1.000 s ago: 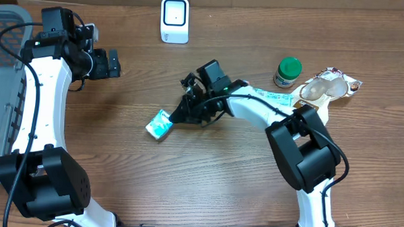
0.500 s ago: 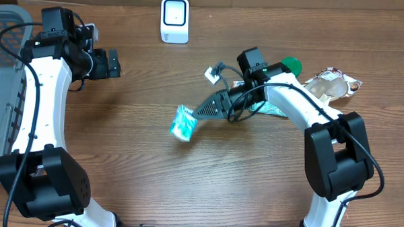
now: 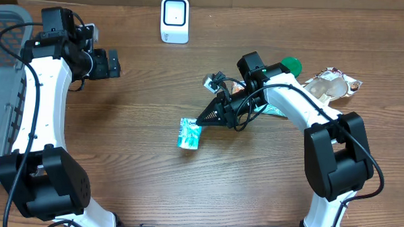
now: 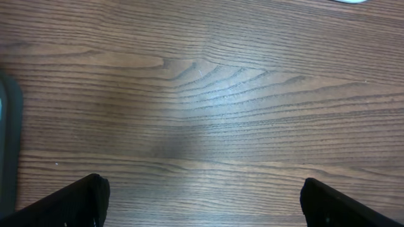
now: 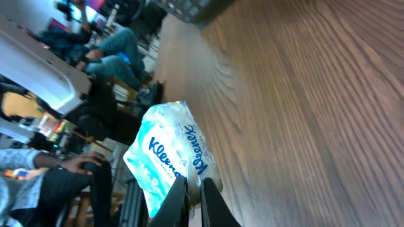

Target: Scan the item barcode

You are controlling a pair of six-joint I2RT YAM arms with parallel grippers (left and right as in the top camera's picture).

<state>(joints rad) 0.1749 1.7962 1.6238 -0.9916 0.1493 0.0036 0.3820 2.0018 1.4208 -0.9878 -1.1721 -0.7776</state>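
Since a second ago the tissue pack [image 3: 190, 134] has travelled right and a little nearer across the table [image 3: 119, 158], carried there by the right gripper [image 3: 203, 120], which has lifted and drawn back a little to the right. The left arm has kept its place at the far left.

The right gripper's claw is pressed together on a thin edge of the pack's wrapper, its two dark fingers [image 5: 178, 200] almost touching. The pack hangs from that pinch, left of and slightly nearer than the claw tip, close to the middle of the table. From above, I cannot tell whether it touches the wood. In the right wrist view the pack is white and turquoise, and the word "Kleenex" reads twice on it in blue script.

The left gripper [image 3: 113, 63] hangs with its fingers [image 4: 76, 202] spread wide over bare wood and holds nothing.

A white scanner [image 3: 174, 19] stands at the far edge, well apart from the pack. Far right, behind the right arm, sit a green-lidded jar [image 3: 289, 66] and a wrapped packet [image 3: 332, 84]; their labels are too small to read. A grey basket [image 3: 1, 86] sits at the left edge.
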